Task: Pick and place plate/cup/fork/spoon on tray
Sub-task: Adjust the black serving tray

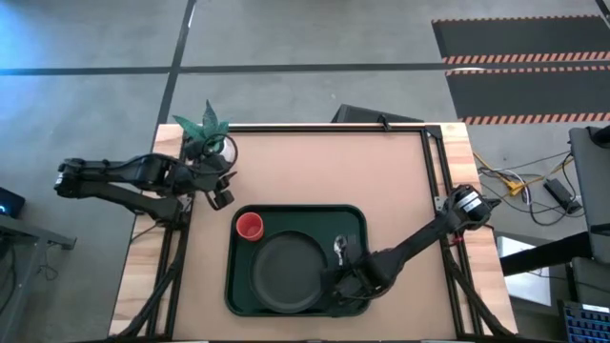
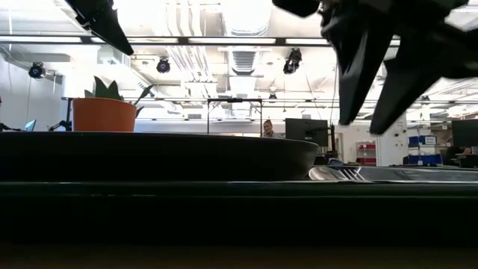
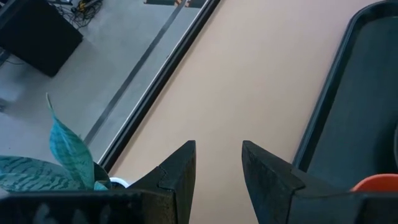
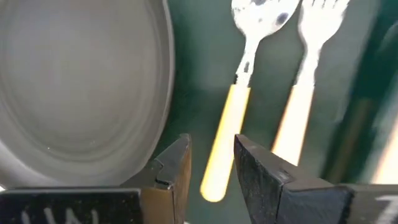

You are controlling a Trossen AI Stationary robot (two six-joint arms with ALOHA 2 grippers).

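Dark green tray (image 1: 355, 215) is seen low-centre in the high view, on the tan counter (image 1: 315, 162). All four items appear to be loaded: one plate (image 1: 286, 270) in the tray's lower middle, one red cup (image 1: 249, 226) in its upper-left corner, one spoon (image 4: 252, 46) and one fork (image 4: 311, 59) lying side by side, orange handles parallel, in the strip right of the plate.

Right end effector (image 4: 211, 158) is held just above the handle ends of the spoon and fork, over the tray's lower right. Its fingers are parted a little and nothing is seen gripped between them; the spoon handle shows in the gap, but contact cannot be confirmed. In the low view the fingers hang clear above the cutlery.

Left end effector (image 3: 217, 165) is parked left of centre in the high view, over bare counter between the tray and the potted plant (image 1: 208, 129). Fingers are partly open, nothing held.

Judgement: the last placement looks complete, so the step in hand is release and clear-out. The next move calls for a straight lift of the right arm so the handles are not dragged or the plate rim clipped.

Count: one tray, one plate, one cup, one fork, one spoon, one plant, two arms.
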